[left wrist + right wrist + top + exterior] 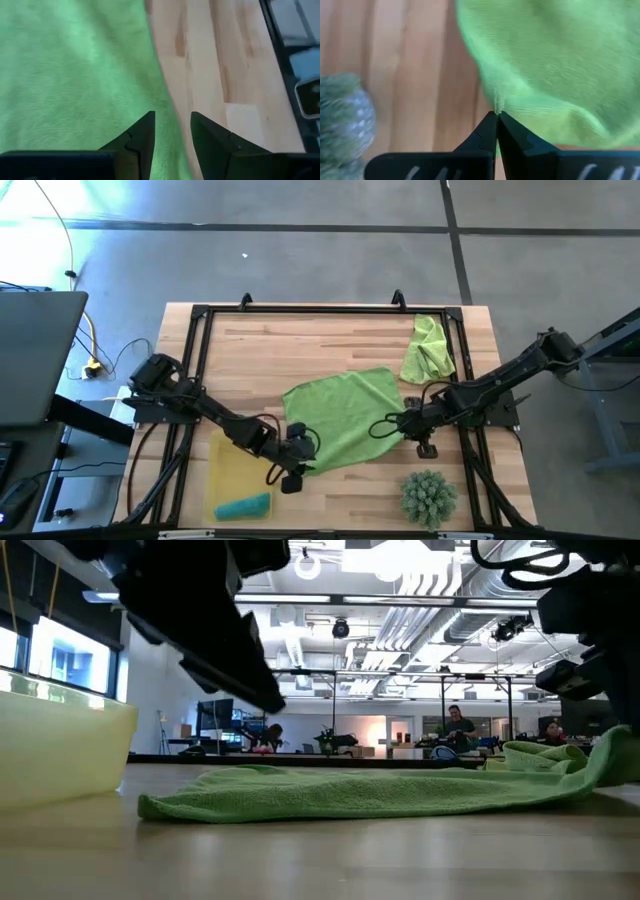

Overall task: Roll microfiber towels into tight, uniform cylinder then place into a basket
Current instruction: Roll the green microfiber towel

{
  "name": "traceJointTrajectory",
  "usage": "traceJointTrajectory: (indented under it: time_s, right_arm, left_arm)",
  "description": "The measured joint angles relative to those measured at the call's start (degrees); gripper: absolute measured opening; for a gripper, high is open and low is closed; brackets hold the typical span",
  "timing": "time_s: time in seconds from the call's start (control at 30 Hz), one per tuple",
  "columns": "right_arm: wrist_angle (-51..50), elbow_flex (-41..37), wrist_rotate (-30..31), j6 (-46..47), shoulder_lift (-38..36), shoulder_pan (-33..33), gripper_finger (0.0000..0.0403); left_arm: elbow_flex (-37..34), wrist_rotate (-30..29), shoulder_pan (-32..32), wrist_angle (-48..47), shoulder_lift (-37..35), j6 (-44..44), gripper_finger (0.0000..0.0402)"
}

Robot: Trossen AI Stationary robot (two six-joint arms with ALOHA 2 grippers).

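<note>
A lime green microfiber towel (345, 420) lies spread flat on the wooden table's middle. My right gripper (497, 116) is shut on its right side. My left gripper (172, 120) is open over the towel's near left corner (303, 463). One finger stands over the cloth and the other over bare wood; whether either touches the towel I cannot tell. A second lime green towel (428, 350) lies crumpled at the far right. A teal towel (243, 506), rolled up, lies inside the yellow basket (222, 465) at the near left. My right gripper pinches the spread towel's right edge near its near right corner (496, 102) between its two fingertips; the cloth puckers at the pinch. The fingers slant down at it from the table's right. That end (612, 755) stands lifted while the rest of the towel lies on the table.
A spiky green ball-shaped plant (430, 495) stands at the near right, close to my right gripper. A black frame (300, 311) runs round the table top. Bare wood lies between the spread towel and the far edge.
</note>
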Motion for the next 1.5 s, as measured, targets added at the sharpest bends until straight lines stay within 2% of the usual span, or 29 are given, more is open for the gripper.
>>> traceJointTrajectory:
  time_s: [0.2, 0.43, 0.57, 0.87, 0.97, 1.2, 1.3, 1.5]
  right_arm:
    - [-1.7, 0.0, 4.5, 4.5, 0.0, 0.0, 0.0]
    - [-1.5, 0.1, 5.4, 4.0, 0.0, 0.0, 0.0]
    - [-1.1, 0.1, 5.9, 4.0, 0.0, 0.0, 0.0]
    - [1.3, 0.1, 7.0, 4.5, 0.0, 0.0, 0.0]
    - [2.4, 0.1, 7.8, 4.5, 0.0, 0.0, 0.0]
    - [2.8, 0.1, 8.3, 4.4, 0.0, 0.0, 0.0]
    - [2.7, 0.1, 7.5, 3.8, 0.0, 0.0, 0.0]
    - [3.1, 0.1, 4.7, 3.4, 0.0, 0.0, 0.0]
  left_arm:
    - [4.9, 5.2, 0.1, -5.2, 6.3, 4.0, 0.0115]
    - [12.2, 4.9, 0.0, -19.6, 10.7, 4.8, 0.0115]
    - [14.4, 5.7, 0.0, -23.5, 11.7, 6.1, 0.0115]
    - [14.3, 4.3, 0.0, -24.2, 11.9, 6.3, 0.0111]
    - [14.3, 3.3, -0.2, -24.5, 11.9, 6.2, 0.0089]
    - [14.2, 3.5, -1.1, -23.5, 11.9, 8.0, 0.0007]
    - [14.2, 5.6, -1.1, -23.2, 11.3, 8.1, 0.0008]
    - [15.5, 5.9, -0.7, -23.6, 7.7, 8.2, 0.0002]
